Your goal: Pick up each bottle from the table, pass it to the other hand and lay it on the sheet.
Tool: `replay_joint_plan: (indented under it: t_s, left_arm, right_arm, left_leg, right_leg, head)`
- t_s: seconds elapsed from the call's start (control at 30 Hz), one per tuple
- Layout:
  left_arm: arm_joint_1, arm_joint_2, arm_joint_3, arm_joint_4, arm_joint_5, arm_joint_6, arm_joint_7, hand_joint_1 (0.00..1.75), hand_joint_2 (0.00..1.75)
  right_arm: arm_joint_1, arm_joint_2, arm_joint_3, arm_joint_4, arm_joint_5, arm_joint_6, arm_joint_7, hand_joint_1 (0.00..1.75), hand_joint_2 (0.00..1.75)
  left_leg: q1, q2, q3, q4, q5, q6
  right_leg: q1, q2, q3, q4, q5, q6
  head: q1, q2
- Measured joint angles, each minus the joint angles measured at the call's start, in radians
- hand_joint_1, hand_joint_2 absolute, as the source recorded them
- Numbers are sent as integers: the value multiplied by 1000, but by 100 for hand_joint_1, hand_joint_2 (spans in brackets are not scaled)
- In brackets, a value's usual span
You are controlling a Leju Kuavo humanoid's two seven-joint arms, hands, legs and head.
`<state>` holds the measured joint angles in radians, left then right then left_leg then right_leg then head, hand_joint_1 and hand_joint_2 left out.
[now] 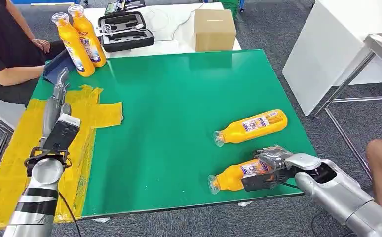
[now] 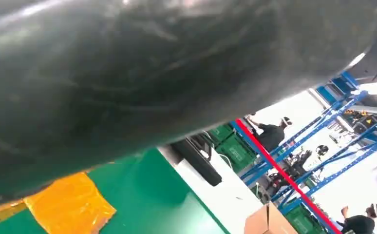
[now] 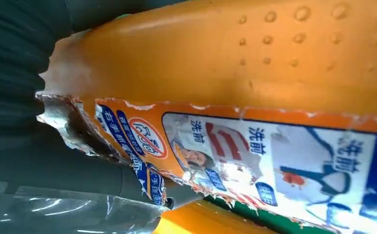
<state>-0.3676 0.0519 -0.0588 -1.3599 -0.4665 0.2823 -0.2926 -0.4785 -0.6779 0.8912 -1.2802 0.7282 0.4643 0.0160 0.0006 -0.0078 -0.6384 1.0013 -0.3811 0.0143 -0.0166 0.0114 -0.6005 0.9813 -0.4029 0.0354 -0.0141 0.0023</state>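
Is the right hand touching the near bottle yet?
Touching. In the head view the right hand wraps the near bottle; the right wrist view shows its label pressed close.

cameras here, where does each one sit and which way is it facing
Head view: high on the robot, looking forward and down on the green table; both silver arms enter from below, left hand over the yellow sheet, right hand on the nearer lying orange bottle.
Left wrist view: behind the left hand, whose dark blurred cover takes up most of it, looking across the table toward blue racks.
Right wrist view: pressed close against that bottle's torn label.
Shared: head and left wrist views both show the sheet, green table and cardboard box.
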Motion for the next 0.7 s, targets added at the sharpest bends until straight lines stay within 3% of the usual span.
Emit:
replay_joint_plan:
  t_s: [0.17, 0.3, 0.4, 0.53, 0.7]
  left_arm:
    - [-8, 0, -4, 12, 9, 0, 0, 0, 0]
    - [17, 0, 0, 9, 58, -65, 29, 0, 0]
    - [92, -5, 21, -35, 187, -170, 46, 0, 0]
    - [177, -18, 51, -103, 242, -198, 50, 0, 0]
    - [306, -69, 67, -233, 299, -180, -22, 0, 0]
  right_arm:
    - [-1, -3, 13, 1, -41, -19, 29, 175, 175]
    - [62, 28, -42, 3, -116, -157, 81, 175, 175]
    - [174, 62, -170, -75, -164, -291, 87, 175, 175]
    - [292, 100, -310, -206, -172, -313, 100, 175, 175]
    - [417, 212, -493, -403, -263, -428, -42, 175, 175]
  left_leg:
    - [0, 0, 2, 0, 0, 0]
    - [1, 0, 2, -1, -1, -1]
    - [1, 0, 1, -1, -2, -1]
    - [1, 0, -6, 0, -1, -1]
    - [1, 1, -8, -1, -2, -2]
  right_leg:
    - [0, 0, 2, 0, 0, 0]
    - [1, 0, 4, 0, 0, 0]
    - [1, 0, 2, 0, 0, 0]
    - [1, 0, -5, 0, 0, 0]
    - [1, 1, -8, 1, -1, 0]
  head:
    - [0, 0]
    - [0, 0]
    - [1, 0]
    - [-1, 0]
    - [-1, 0]
